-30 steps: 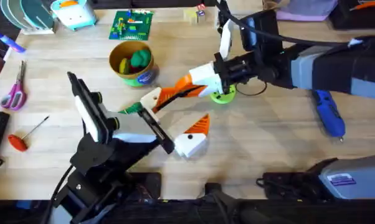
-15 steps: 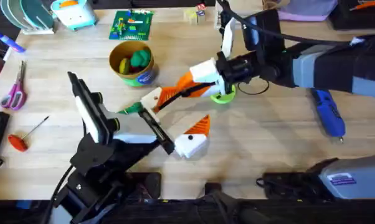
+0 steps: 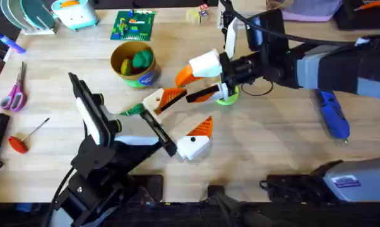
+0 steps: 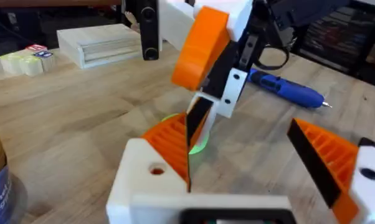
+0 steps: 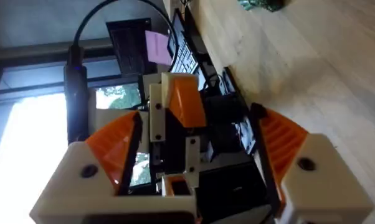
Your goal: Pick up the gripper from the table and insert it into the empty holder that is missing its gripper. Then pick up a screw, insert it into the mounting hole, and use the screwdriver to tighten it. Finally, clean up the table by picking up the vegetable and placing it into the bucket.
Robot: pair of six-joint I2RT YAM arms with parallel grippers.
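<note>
Right tool (image 3: pixel 191 87) open above the table (image 3: pixel 272 139), beside left tool (image 3: pixel 180 123)

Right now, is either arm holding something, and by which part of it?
Nothing is held, as far as I can see. The left gripper and the right gripper both have open jaws, with no object clamped between them.
</note>
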